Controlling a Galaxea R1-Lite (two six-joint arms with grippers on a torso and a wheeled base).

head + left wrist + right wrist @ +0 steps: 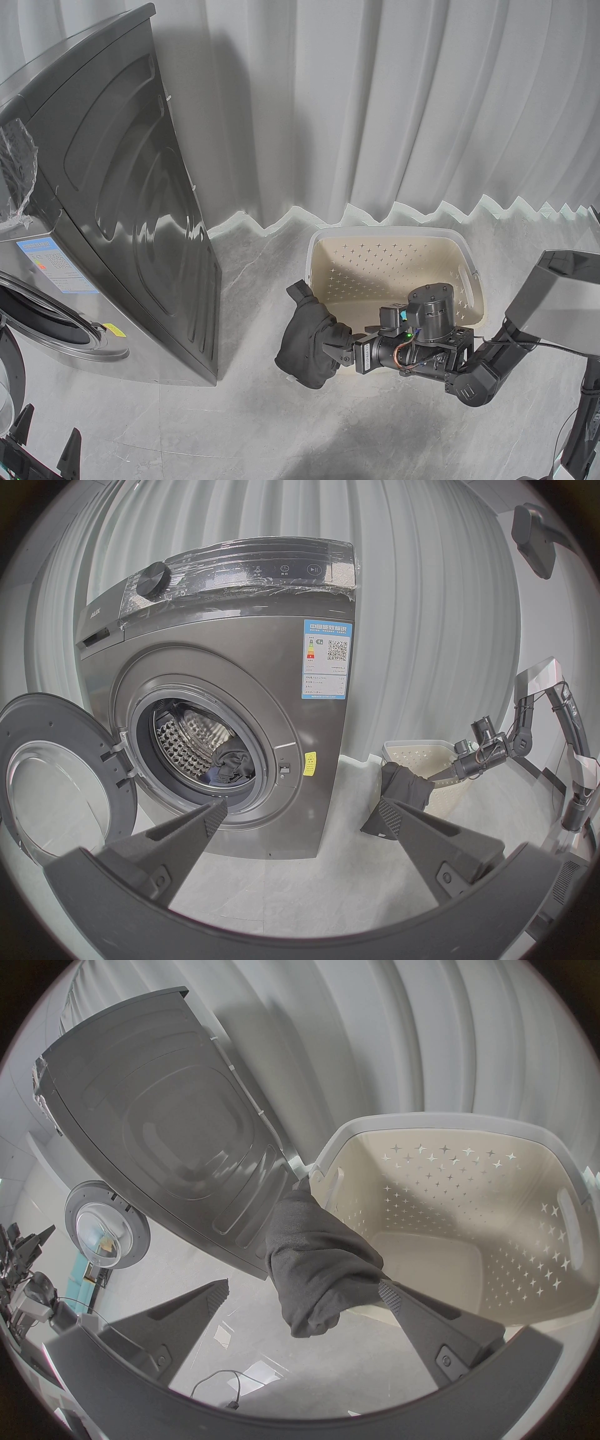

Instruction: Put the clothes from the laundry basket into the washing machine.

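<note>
Right by the basket, the right tool sits low at the corner nearest the machine, and a dark garment hangs there, bunched up, outside the basket wall with its top end up at rim height. Look at the fingers: they stand wide apart, and the garment lies against one fingertip rather than being pinched between the two. I can't tell whether the rim or that fingertip is carrying its weight. The bundle droops down towards the grey floor between basket and machine, just beside the basket and well apart from the machine's front. The basket itself is cream with star-shaped holes and stands upright on the floor in front of the white curtain. Over on the other side, the left tool is held low in front of the machine, pointing at the opening, its fingers spread apart too, touching neither door nor drum. The round door is swung fully open to the side. Inside the drum there's a dark heap of clothes lying at the bottom, near the front lip. The two arms are well apart, one at the basket, one at the machine.
</note>
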